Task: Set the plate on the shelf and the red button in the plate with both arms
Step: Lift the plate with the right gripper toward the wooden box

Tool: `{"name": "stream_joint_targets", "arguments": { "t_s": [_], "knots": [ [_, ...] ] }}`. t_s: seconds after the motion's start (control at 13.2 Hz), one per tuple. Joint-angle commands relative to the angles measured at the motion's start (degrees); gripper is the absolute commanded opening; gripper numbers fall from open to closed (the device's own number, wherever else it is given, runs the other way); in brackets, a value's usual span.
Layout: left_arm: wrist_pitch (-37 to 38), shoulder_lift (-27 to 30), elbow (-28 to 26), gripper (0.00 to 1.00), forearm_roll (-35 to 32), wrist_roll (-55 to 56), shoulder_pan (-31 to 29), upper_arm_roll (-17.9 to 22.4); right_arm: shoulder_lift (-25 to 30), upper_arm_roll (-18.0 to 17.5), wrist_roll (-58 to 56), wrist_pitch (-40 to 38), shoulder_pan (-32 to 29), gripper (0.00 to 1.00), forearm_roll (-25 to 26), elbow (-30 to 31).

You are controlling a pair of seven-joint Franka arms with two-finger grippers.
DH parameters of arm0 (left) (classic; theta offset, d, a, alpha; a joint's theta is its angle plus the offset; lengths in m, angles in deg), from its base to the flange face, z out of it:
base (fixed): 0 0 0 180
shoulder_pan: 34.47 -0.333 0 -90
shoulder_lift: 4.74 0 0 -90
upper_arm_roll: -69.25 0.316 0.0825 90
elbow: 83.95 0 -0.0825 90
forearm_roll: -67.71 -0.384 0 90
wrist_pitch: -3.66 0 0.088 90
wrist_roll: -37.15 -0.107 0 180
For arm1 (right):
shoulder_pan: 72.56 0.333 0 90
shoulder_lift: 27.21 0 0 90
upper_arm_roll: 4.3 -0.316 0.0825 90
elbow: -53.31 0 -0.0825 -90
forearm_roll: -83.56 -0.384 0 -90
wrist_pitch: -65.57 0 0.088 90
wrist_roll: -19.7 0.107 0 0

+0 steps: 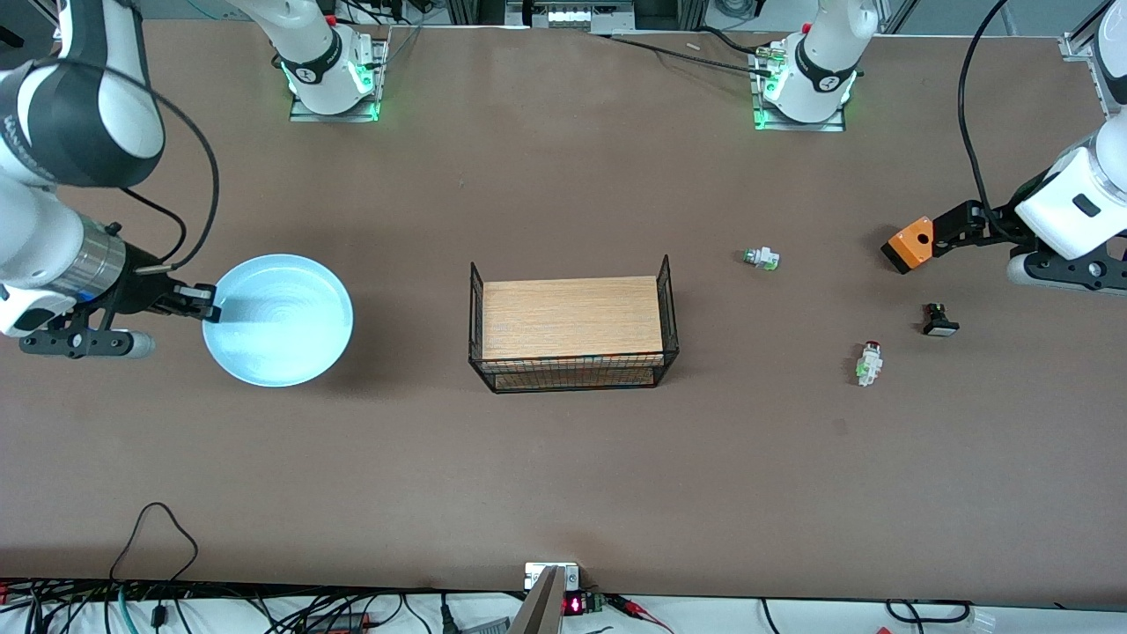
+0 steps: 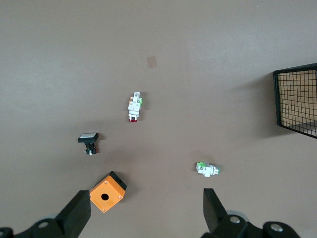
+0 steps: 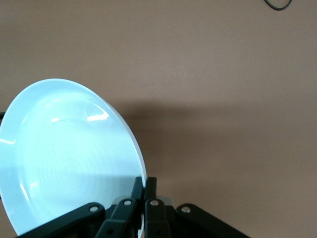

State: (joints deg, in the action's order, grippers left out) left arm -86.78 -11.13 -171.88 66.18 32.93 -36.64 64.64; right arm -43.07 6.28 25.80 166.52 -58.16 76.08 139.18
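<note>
The pale blue plate [image 1: 290, 321] is at the right arm's end of the table. My right gripper [image 1: 209, 304] is shut on its rim; the right wrist view shows the fingers [image 3: 150, 186] pinching the plate [image 3: 64, 158] edge. The red button [image 1: 870, 361], white with a dark red cap, lies on the table toward the left arm's end and also shows in the left wrist view [image 2: 134, 106]. My left gripper [image 1: 949, 231] is open wide and empty [image 2: 146, 213] up over the table, beside an orange box [image 1: 909, 244].
A wire basket [image 1: 476, 308] with a wooden board in it stands mid-table; its corner shows in the left wrist view [image 2: 297, 99]. A green-capped white switch [image 1: 762, 258], a black white-faced button [image 1: 939, 320] and the orange box [image 2: 106, 193] lie around the red button.
</note>
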Motion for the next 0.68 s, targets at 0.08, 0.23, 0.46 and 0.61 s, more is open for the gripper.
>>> {"name": "stream_joint_targets", "arguments": {
  "t_s": [0.08, 0.23, 0.46, 0.61],
  "knots": [
    [0.4, -0.6, 1.3, 1.00, 0.0, -1.2, -0.2, 0.0, 0.1, 1.0, 13.1, -3.4, 6.9, 0.00, 0.2, -3.2],
    [0.4, -0.6, 1.3, 1.00, 0.0, -1.2, -0.2, 0.0, 0.3, 1.1, 19.9, -5.8, 10.2, 0.00, 0.2, -5.4],
    [0.4, -0.6, 1.3, 1.00, 0.0, -1.2, -0.2, 0.0, 0.9, 2.1, 30.2, -6.7, 15.9, 0.00, 0.0, -6.5],
    [0.4, -0.6, 1.3, 1.00, 0.0, -1.2, -0.2, 0.0, 1.4, 2.0, 37.5, -6.2, 19.2, 0.00, -0.1, -6.3]
  ]
}}
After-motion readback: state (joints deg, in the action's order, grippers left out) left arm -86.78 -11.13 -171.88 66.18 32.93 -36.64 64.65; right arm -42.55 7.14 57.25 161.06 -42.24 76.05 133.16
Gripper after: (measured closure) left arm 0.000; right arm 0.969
